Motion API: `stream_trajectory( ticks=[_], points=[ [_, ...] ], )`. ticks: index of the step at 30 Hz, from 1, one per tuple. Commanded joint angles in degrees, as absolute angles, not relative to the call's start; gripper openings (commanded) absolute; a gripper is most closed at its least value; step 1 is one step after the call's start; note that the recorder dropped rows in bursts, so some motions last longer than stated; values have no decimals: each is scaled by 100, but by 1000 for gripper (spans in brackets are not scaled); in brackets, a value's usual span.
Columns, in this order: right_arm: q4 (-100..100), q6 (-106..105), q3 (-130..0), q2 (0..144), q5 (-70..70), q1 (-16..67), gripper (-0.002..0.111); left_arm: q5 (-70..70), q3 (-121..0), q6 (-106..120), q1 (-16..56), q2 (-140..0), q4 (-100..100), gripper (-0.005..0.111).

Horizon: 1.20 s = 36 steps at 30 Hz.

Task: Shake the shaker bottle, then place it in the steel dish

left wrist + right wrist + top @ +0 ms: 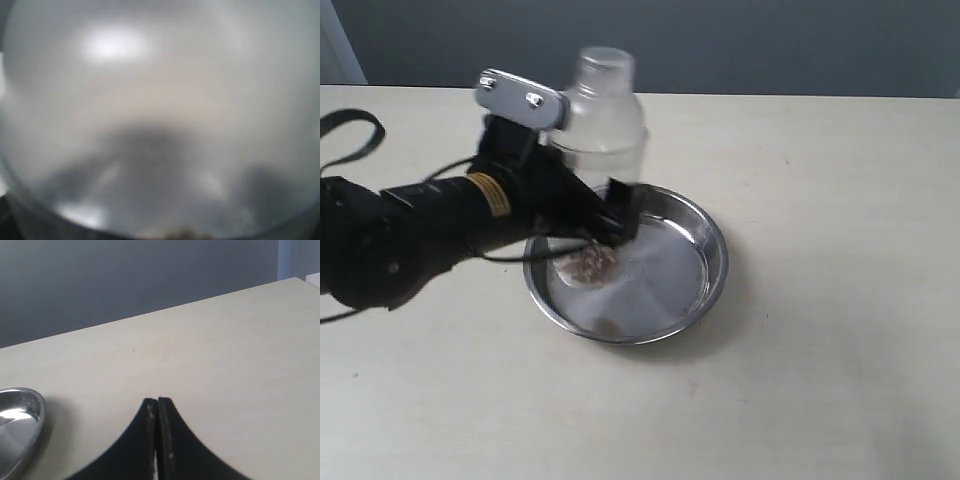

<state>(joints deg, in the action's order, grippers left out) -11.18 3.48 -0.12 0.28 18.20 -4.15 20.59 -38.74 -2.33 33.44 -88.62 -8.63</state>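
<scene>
The shaker bottle (600, 125) is held up straight with its bottom at the steel dish (715, 250), on the dish's 9 o'clock side. I cannot tell if the bottom touches the dish or hangs above it. Brown grains (588, 263) lie at the bottom of the bottle. Its clear cap (605, 70) points up.

The left arm (420, 225) comes in from 9 o'clock, and the left fingers (621, 208) are closed around the bottle, low on its body. Only one finger shows; the other is hidden behind the bottle. In the left wrist view the cloudy bottle (160, 100) fills the whole picture.

The right fingers (170, 440) are pressed together and hold nothing. They hang over the pale worktop (200, 350), well apart from the dish's shiny rim (20, 410).
</scene>
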Motion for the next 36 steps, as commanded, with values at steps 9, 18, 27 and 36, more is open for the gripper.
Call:
stream_trajectory(
  ticks=[9,18,27,36],
  points=[
    [-1105,325,0,0,1766,-392,-1,2550,-3858,-815,3737,-8657,1323,0],
    [-1105,325,0,0,1766,-392,-1,2621,-3854,-717,3556,-8921,-519,0],
    [-1105,325,0,0,1766,-392,-1,2383,-3753,-986,3627,-8754,249,0],
    [-1105,325,0,0,1766,-392,-1,1974,-4290,-196,3679,-8300,-507,0]
  ],
)
